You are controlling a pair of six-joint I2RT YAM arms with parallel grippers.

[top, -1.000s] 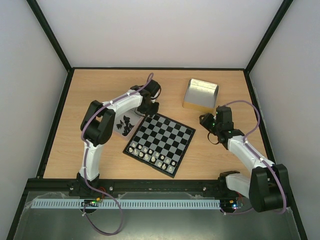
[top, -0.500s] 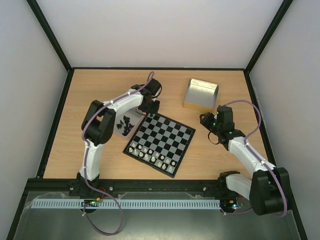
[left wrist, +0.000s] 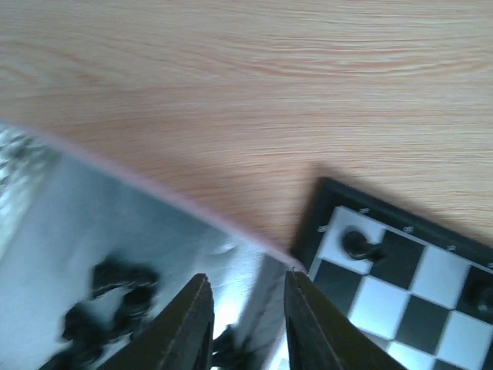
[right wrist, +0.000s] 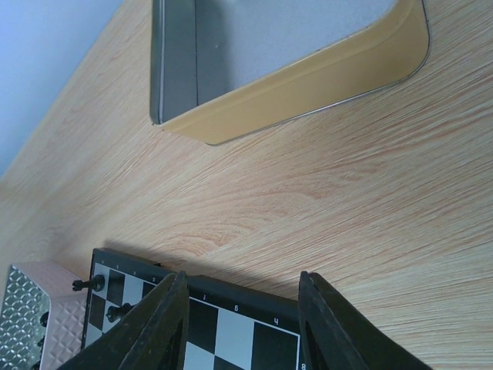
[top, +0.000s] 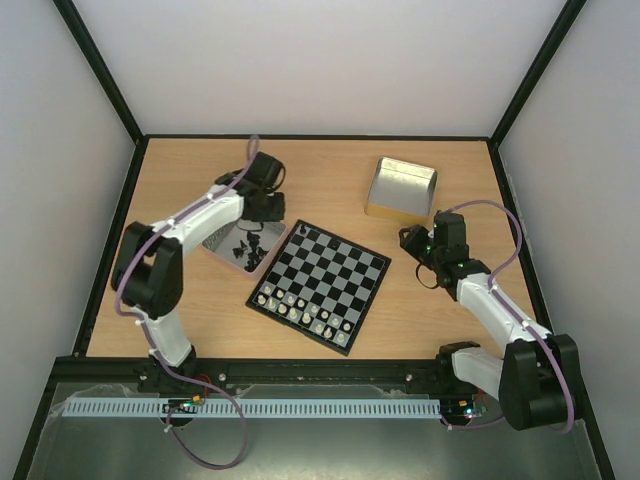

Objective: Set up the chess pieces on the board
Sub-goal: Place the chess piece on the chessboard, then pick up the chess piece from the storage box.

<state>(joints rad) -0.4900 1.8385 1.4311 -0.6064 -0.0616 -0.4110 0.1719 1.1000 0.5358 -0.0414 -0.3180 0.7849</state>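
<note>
Board: the board (top: 322, 285) lies flat near the middle of the tabletop (top: 340, 170), turned so that one corner points to 12 o'clock.
Black chess pieces: most of the black chess pieces (top: 245, 243) lie in a loose heap inside a shiny tray (left wrist: 46, 223) just beside the board's 10 o'clock edge. The wrist views show two more standing on squares at the board corner nearest that tray.
Pale pieces: the pale pieces (top: 300, 308) stand in rows along the board's 7 o'clock edge.
Left pincer: the left pincer (left wrist: 246, 277) hangs over the tray's board-side rim. Its fingers are a little apart, with tray wall showing in the gap and nothing pinched. A dark piece low beside one finger is too blurred to tell whether it touches.
Right pincer: the right pincer (right wrist: 243, 275) hovers over bare tabletop at the board's 2 o'clock, spread wide and holding nothing, with the board's rim showing between its fingers.
Empty tray: a second metal tray (top: 398, 212) sits at the board's 1 o'clock, well apart from it, with nothing inside.
</note>
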